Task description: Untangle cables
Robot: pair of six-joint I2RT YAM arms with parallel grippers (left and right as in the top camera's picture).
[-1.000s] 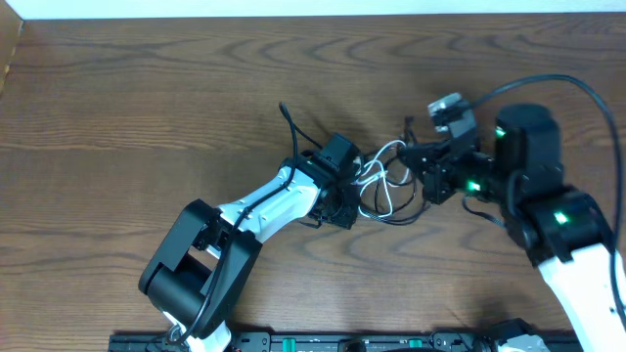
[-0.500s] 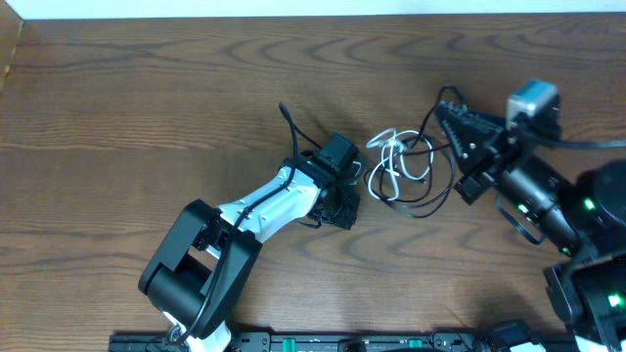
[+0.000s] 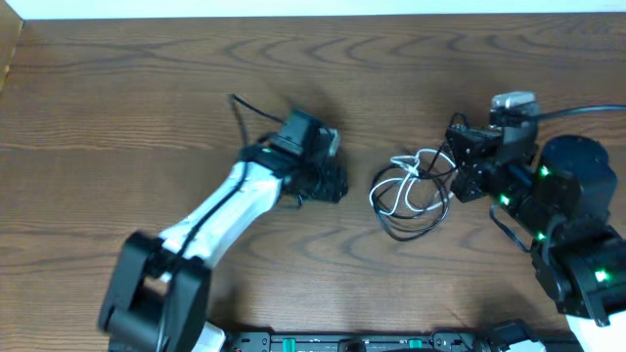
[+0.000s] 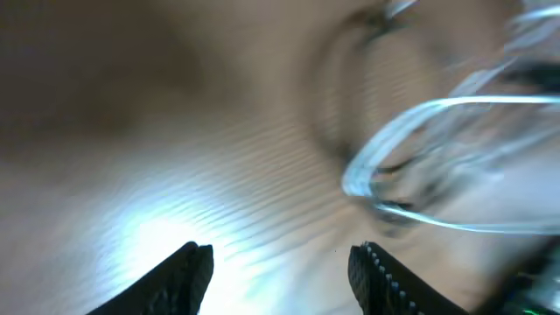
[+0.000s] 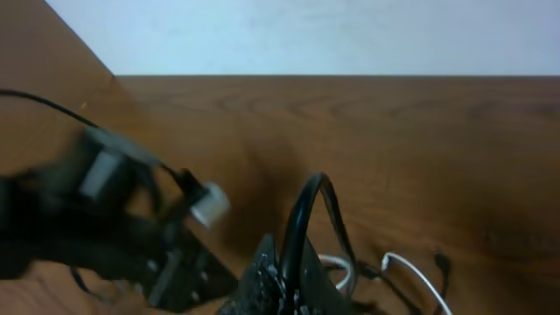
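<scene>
Your left tool (image 4: 280, 254) is released: in the left wrist view its two fingertips (image 4: 194, 262) stand apart with nothing between them but bare wood. That view is badly blurred. A smeared loop of the white cable (image 4: 437, 103) shows beyond the fingers, up and to the right, not touching them.

From overhead, the left tool (image 3: 333, 183) sits just left of the tangle and apart from it, with the left arm (image 3: 225, 200) stretching back toward the near-left edge of the desk (image 3: 147, 98).

Your right tool (image 5: 284, 284) is clenched. In the right wrist view its fingers are drawn together at the bottom centre, and the black cable (image 5: 302, 214) arches up out of them in a tight loop, so it is grasping the black cable. The white cable (image 5: 416, 268) lies on the wood just to the right of the fingers.

From overhead, the right tool (image 3: 458, 166) is at the right edge of the tangle. Both cables lie together on the desk between the two tools, right of centre. The white cable (image 3: 406, 163) is bunched in small loops at the middle, and the black cable (image 3: 403, 235) sweeps round it in a wider loop on the near side. The two cross each other in several places.
</scene>
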